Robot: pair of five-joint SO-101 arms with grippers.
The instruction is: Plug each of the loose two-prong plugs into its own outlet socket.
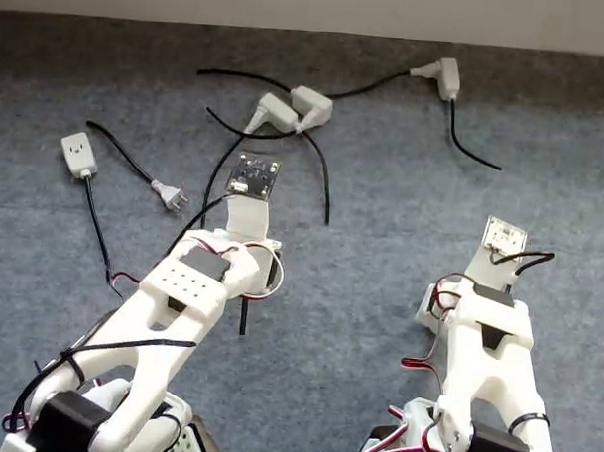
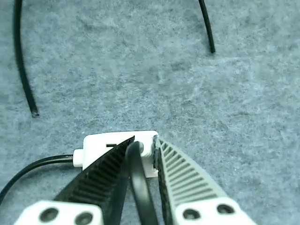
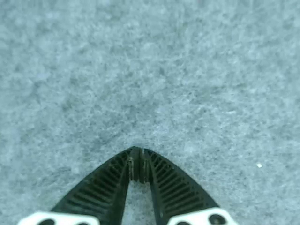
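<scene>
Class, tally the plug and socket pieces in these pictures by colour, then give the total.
White pieces: 6 (outlet socket, two-prong plug, two touching pieces, far piece counted as one, held piece in the left gripper)
Black pieces: 0
Total: 6

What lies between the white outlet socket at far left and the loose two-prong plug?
High view: between the white outlet socket and the small two-prong plug runs the plug's thin black cord on grey felt; nothing else.
</scene>
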